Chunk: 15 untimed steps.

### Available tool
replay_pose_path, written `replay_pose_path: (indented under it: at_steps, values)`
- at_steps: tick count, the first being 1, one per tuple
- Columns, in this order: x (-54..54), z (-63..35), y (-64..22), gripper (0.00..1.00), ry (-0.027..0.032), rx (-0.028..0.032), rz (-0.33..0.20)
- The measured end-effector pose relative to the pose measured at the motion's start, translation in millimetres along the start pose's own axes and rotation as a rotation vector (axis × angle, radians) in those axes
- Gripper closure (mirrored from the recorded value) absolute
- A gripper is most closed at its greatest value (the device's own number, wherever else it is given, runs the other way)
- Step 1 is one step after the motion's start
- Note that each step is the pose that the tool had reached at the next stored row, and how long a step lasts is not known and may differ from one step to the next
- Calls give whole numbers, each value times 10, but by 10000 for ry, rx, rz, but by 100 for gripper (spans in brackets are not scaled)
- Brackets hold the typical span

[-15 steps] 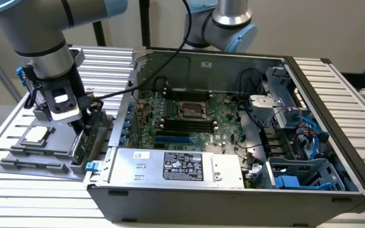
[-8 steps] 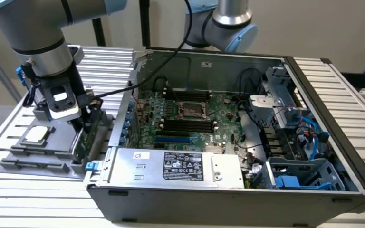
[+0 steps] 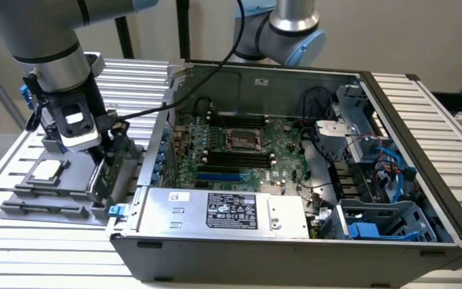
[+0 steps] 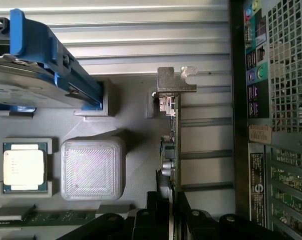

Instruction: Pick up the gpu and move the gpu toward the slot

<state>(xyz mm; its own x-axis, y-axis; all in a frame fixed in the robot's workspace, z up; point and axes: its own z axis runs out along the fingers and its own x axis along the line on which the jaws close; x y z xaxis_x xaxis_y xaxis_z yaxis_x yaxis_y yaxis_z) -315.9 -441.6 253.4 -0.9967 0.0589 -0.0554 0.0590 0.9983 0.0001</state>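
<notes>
Illumination bright, diffuse, from overhead. Soft shadows beneath the gripper (image 3: 106, 173); mild glare on the nearby processor chip (image 4: 23, 167).

Case wall (image 3: 175, 90) stands upright between gpu (image 4: 176, 135) and motherboard (image 3: 283, 135); black cable (image 3: 147, 111) drapes across its rim. Narrow bare counter (image 4: 206, 135) strip beside the card. Hard drive (image 4: 35, 80) sits apart on the other side. Over the board: open room, bounded by power supply (image 3: 223, 211) and drive cage (image 3: 379, 223).

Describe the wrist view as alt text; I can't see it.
The gpu stands on edge in the gray tray, its silver bracket at the far end and its near end at the gripper. Beside it in the tray sit a processor and a blue-railed hard drive; the computer case lies on the gpu's other side.
</notes>
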Motion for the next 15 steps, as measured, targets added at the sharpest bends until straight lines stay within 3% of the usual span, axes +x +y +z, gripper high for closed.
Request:
replay_pose_path:
  at_steps: [7,15]
  values:
    - [-11,-197,-1,74,3,-36,1]
    - [-31,-530,-19,74,5,-88,4]
